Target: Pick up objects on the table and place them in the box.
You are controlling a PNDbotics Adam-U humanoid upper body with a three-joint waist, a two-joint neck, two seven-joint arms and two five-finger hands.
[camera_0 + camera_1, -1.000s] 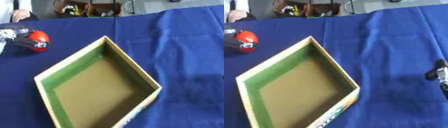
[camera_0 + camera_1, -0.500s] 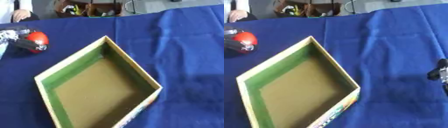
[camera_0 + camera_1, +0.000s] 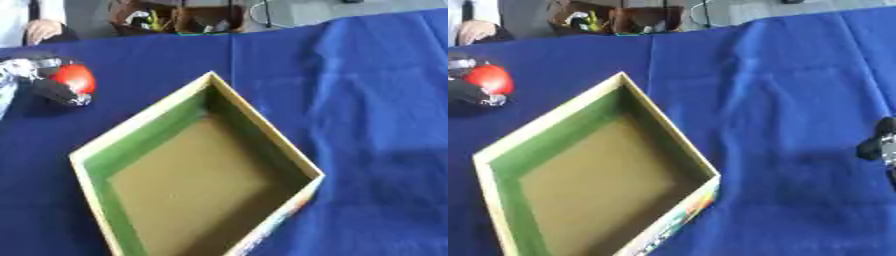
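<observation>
Left robot hand [image 3: 44, 82] curled round red ball [image 3: 76, 79], left of box [image 3: 140, 132], hardly shifted over last second. Box empty. Right robot hand [image 3: 881, 145] right of box; fingers unreadable.

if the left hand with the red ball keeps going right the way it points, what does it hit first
Likely the box's near-left wall. The left hand, curled round the red ball, sits just left of it, though its height above the blue cloth is unclear.
</observation>
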